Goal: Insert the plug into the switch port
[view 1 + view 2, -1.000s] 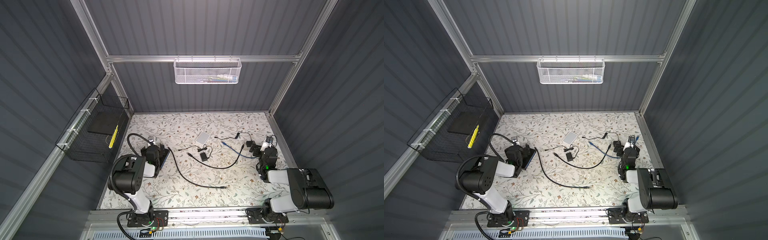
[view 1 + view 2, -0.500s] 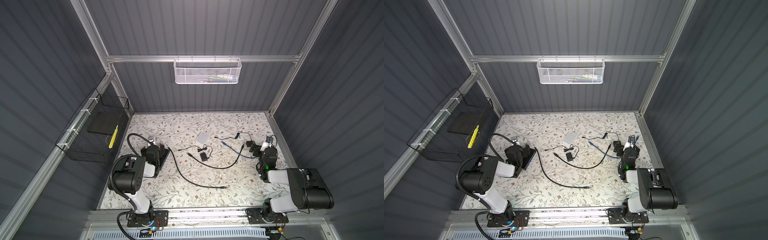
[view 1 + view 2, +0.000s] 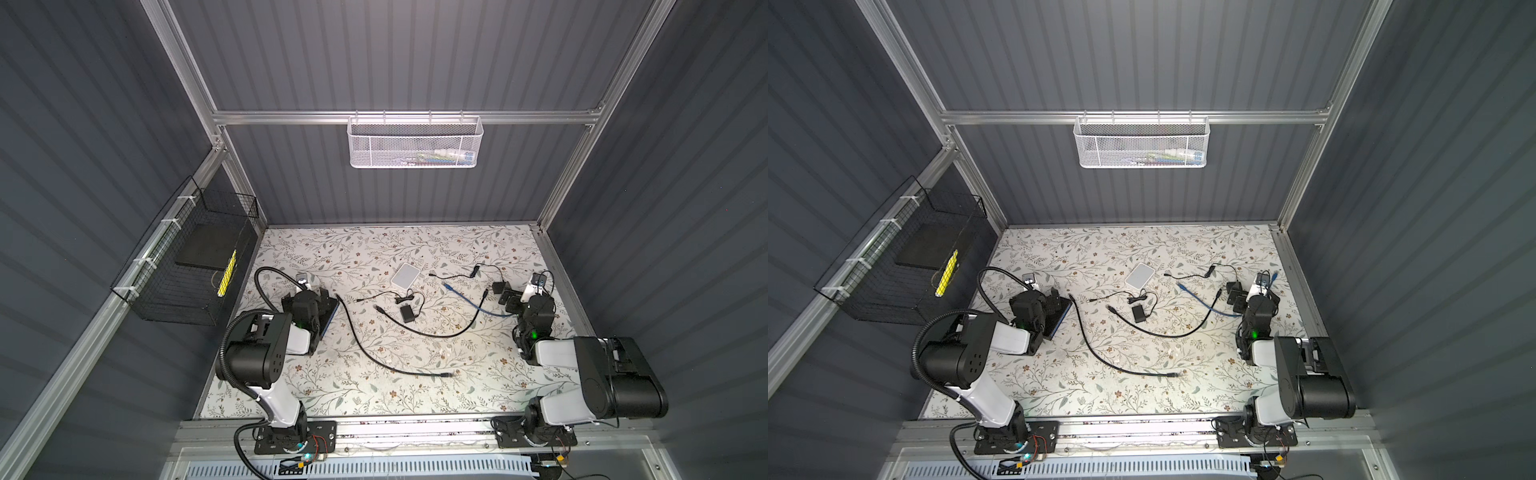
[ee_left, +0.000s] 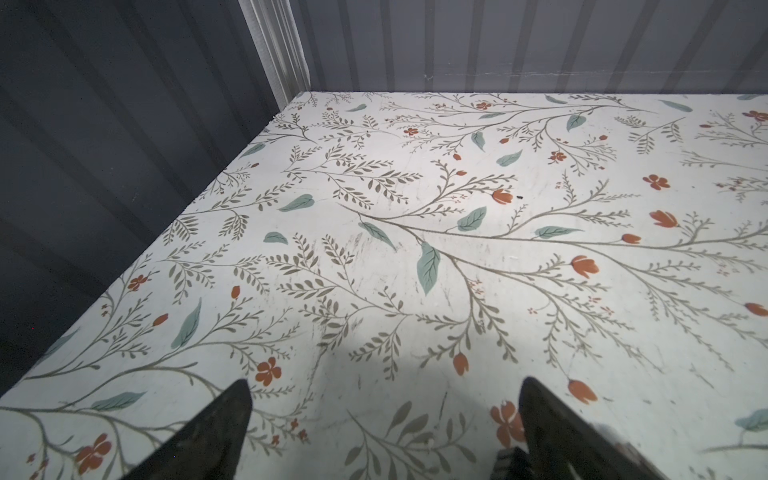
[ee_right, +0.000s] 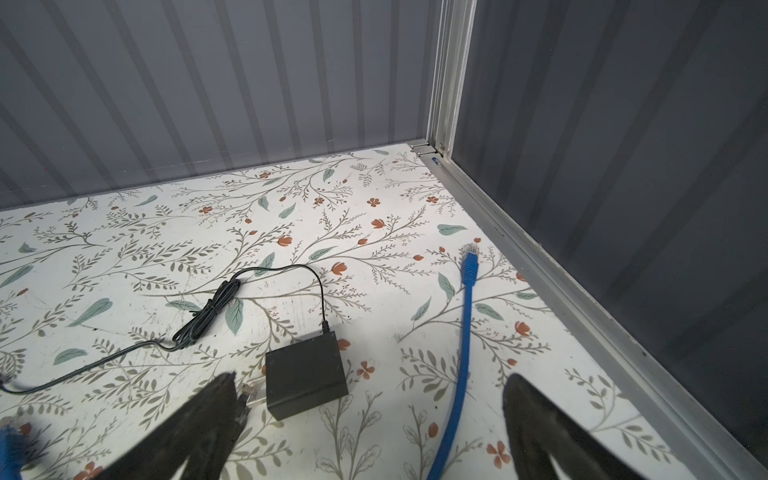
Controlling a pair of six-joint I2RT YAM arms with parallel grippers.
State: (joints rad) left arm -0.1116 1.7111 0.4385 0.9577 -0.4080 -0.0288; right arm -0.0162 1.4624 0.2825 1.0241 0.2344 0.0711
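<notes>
The white switch (image 3: pixel 404 275) (image 3: pixel 1140 275) lies flat at mid-table. Several loose cable ends surround it. A blue network cable has one plug (image 3: pixel 446 286) right of the switch and its other plug (image 5: pixel 471 249) near the right wall. A long black cable ends in a plug (image 3: pixel 451 375) near the front. My right gripper (image 5: pixel 370 399) (image 3: pixel 513 296) is open low over the table, with a black power adapter (image 5: pixel 305 374) and the blue cable (image 5: pixel 463 361) lying between its fingers. My left gripper (image 4: pixel 384 415) (image 3: pixel 307 293) is open over bare table.
A second black adapter (image 3: pixel 407 313) with a thin lead lies in front of the switch. A dark flat slab with a blue edge (image 3: pixel 329 320) sits under the left arm. A black wire basket (image 3: pixel 187 266) hangs on the left wall and a white mesh basket (image 3: pixel 415 143) on the back wall.
</notes>
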